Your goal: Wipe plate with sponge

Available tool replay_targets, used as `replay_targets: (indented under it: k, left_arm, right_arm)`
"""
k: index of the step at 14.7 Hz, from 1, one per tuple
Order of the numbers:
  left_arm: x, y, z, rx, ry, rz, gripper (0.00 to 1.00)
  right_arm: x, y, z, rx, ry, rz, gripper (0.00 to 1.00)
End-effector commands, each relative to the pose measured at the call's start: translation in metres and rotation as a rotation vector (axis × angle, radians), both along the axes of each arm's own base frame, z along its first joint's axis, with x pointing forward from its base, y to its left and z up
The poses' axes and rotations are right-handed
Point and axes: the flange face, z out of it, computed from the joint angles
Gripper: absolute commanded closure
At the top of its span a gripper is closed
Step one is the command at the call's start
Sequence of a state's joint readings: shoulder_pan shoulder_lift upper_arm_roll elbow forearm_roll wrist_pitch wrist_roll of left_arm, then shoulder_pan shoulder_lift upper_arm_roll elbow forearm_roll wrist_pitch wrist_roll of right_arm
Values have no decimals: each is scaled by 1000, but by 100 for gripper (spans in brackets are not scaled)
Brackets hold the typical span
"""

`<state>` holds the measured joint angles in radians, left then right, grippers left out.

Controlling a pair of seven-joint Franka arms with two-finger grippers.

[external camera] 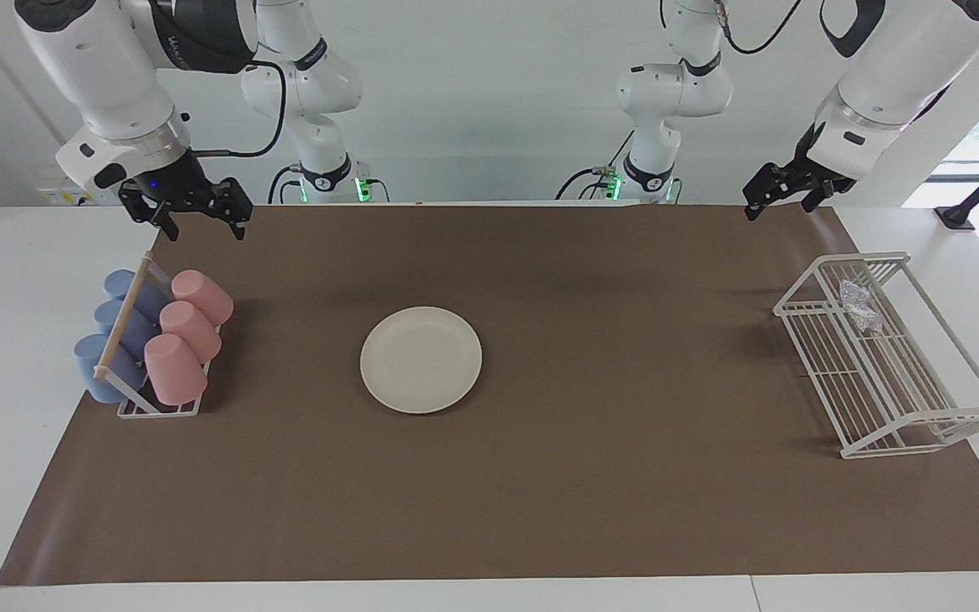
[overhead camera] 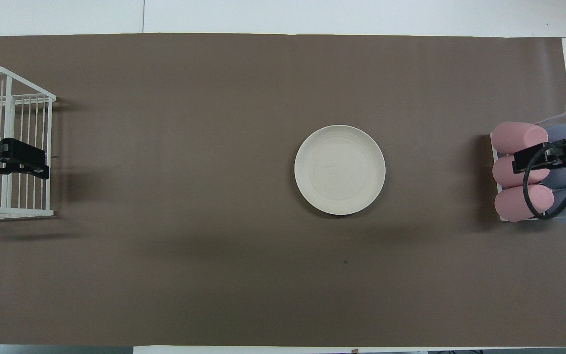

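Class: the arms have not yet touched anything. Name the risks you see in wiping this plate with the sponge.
1. The sponge lies inside the white wire rack under the open left gripper; fingers may snag the wires.
2. The plate lies loose on smooth brown paper; wiping may push it unless the open right gripper, now above the cup rack, steadies it.

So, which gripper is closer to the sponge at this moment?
Left. The left gripper hangs over the robots' end of the wire basket holding the sponge. The right gripper waits above the cup rack, at the right arm's end of the table.
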<state>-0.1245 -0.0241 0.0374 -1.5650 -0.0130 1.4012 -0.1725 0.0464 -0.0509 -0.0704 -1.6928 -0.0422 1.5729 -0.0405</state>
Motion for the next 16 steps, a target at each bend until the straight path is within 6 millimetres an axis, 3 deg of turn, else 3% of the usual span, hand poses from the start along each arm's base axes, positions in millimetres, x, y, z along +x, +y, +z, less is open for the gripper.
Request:
replay_targets:
  k: [1, 9, 12, 16]
  left_arm:
    - [-3, 5, 1, -16, -11, 4, 0]
    - [-8, 7, -5, -4, -2, 61, 0]
    - [-10, 15, -26, 154, -13, 42, 0]
    - [28, 31, -76, 406, 11, -9, 0]
  right_arm:
    - [-4, 2, 2, 14, -5, -19, 0]
    - [-5, 2, 2, 12, -5, -51, 0]
    - [-5, 2, 1, 10, -7, -72, 0]
    - [-5, 1, 1, 3, -10, -184, 0]
